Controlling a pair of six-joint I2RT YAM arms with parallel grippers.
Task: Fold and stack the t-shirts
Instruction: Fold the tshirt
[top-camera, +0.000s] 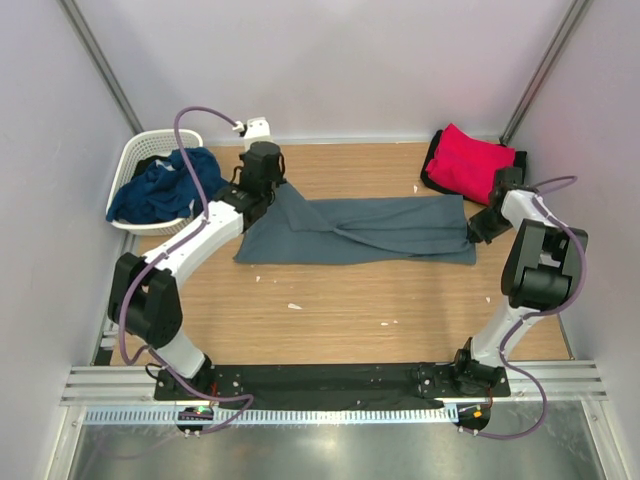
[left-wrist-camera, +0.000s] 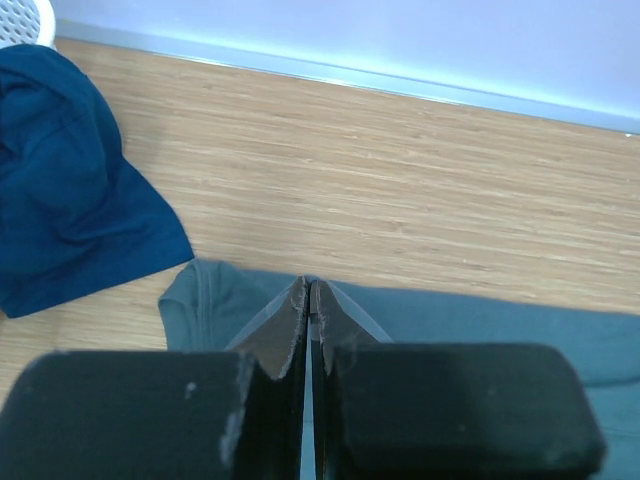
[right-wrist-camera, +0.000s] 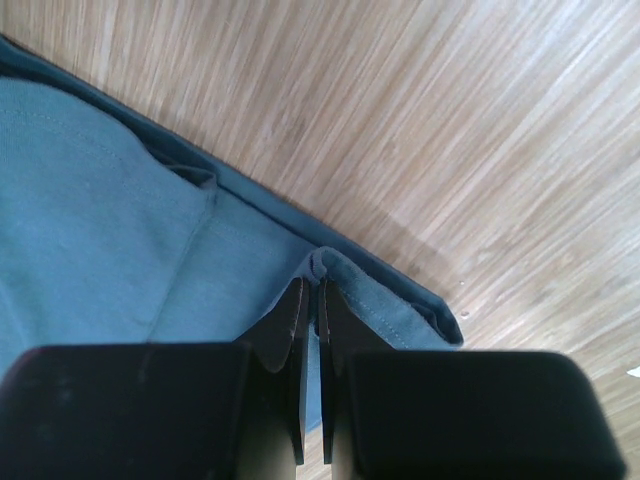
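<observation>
Top external view, left to right. Risk, as I judge it: the left gripper (left-wrist-camera: 308, 295) is closed on only a thin edge of the slate grey-blue cloth t-shirt (top-camera: 360, 230), which lies stretched across the wooden table (top-camera: 340, 305). The right gripper (right-wrist-camera: 312, 290) nips just its hem, so uneven pulling could slip either hold. Pose: both arms reach forward, the left wrist raised and tilted forward, the right turned down onto the shirt's end.

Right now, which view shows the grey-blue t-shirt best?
Top external: the whole grey-blue t-shirt is visible, end to end. Left wrist shows only the collar end pinched by the left gripper; right wrist only the hem edge pinched by the right gripper.
</observation>
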